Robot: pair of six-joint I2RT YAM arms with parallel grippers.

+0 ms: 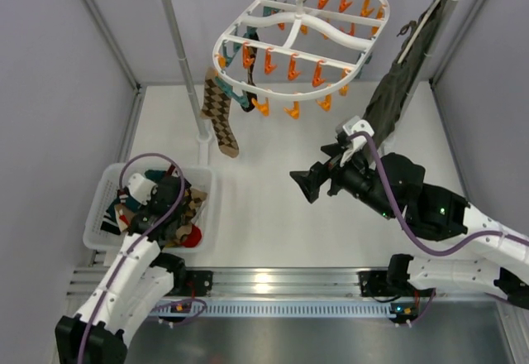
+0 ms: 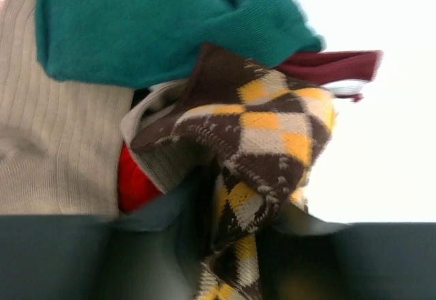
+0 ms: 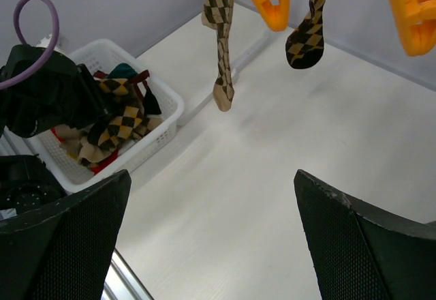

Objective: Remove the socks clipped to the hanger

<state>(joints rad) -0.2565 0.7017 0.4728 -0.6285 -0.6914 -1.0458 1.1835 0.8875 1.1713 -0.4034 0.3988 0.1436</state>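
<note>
Left pincer (image 1: 169, 207) sits in the basket (image 1: 97, 215) down-left of the hanger (image 1: 220, 54), a checked sock (image 2: 266, 136) in its jaws, pinched or freed we cannot tell, a drop-off we judge; next the wide-open right pincer (image 1: 304, 184) under the hanger must reach the socks (image 1: 219, 116) clipped at its left rim

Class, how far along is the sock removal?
Done: several socks lie in the basket. In hand: the left gripper hangs over it with an argyle sock between its fingers. Left: at least two socks hang clipped to the hanger; the right gripper is open, empty.
</note>
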